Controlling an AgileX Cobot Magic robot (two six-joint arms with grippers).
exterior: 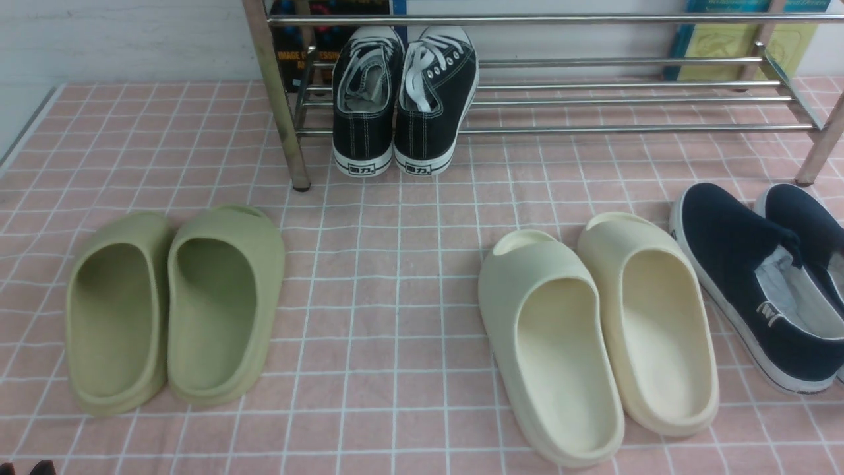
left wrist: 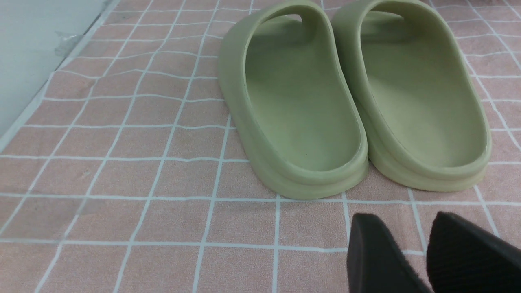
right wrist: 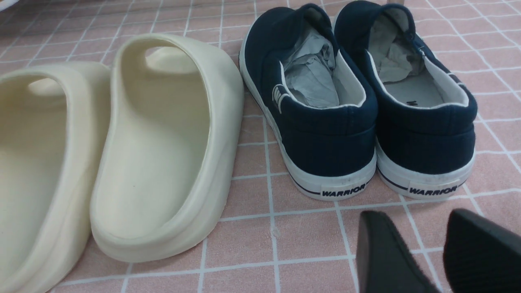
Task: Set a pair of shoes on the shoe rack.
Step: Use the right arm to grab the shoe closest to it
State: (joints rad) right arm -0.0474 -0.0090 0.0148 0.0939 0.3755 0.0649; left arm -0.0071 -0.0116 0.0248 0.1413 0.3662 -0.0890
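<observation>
Navy shoes (exterior: 732, 264) stand side by side on the tabletop (exterior: 395, 297) at 4 o'clock in the front view, just beside the cream slides (exterior: 593, 330). Their long axis runs from 5 to 11 o'clock. Toes point to 11, toward the rack (exterior: 626, 128) at 12. Heels face the robot, probably so a claw can reach the heel collars.

Sneakers (exterior: 402, 99) occupy the rack's left end, and the bars ahead of the navy pair are bare.

Right claw (right wrist: 413, 228) hovers near the heels, fingers apart, holding nothing. Left claw (left wrist: 401, 228) is likewise parted and unladen, near the green slides (left wrist: 350, 101).
</observation>
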